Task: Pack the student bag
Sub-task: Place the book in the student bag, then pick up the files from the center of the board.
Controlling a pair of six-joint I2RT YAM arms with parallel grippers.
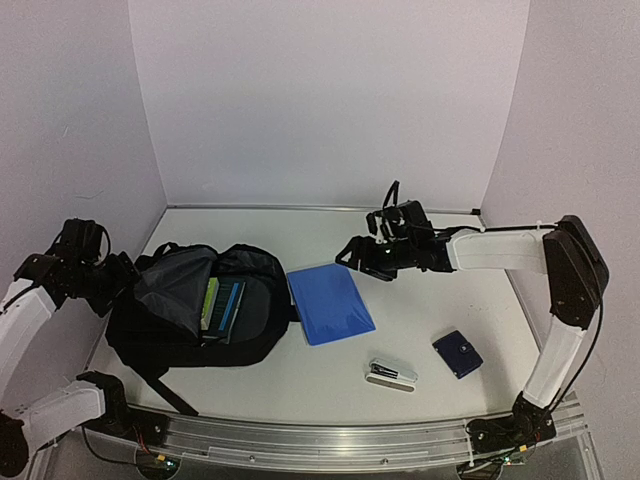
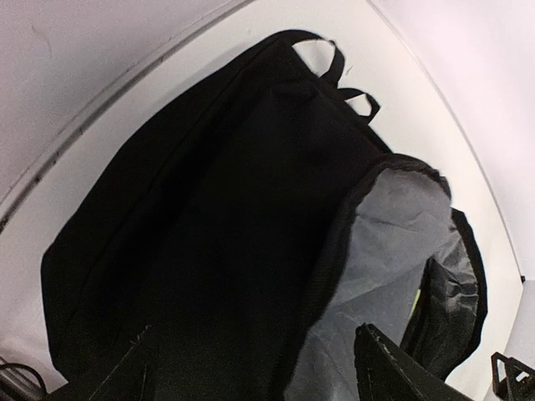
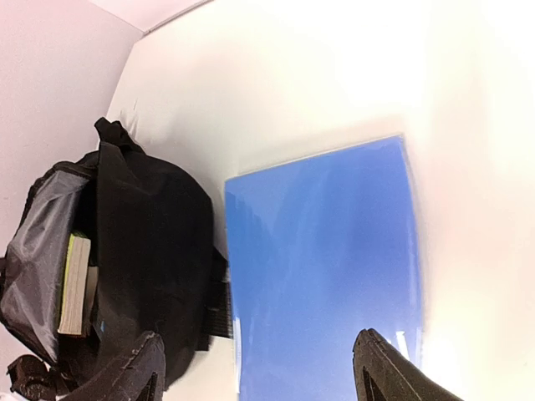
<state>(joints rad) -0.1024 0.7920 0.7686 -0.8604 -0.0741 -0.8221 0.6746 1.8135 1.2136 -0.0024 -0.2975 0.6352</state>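
Top external view: right gripper (image 1: 348,253), jaws spread and empty, hovers over the far edge of the blue folder (image 1: 330,303). The folder's long axis runs far-to-near, just right of the open student bag (image 1: 190,310). Left gripper (image 2: 255,332), jaws also apart, is at the bag's flap.

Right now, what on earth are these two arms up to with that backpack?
Two robot arms are packing a student bag. It lies open on the table with books already inside. The left claw is open at the bag's mouth; the right claw, also open, hovers above a blue folder beside the bag. A stapler and a small dark blue case lie nearer the arms' bases.
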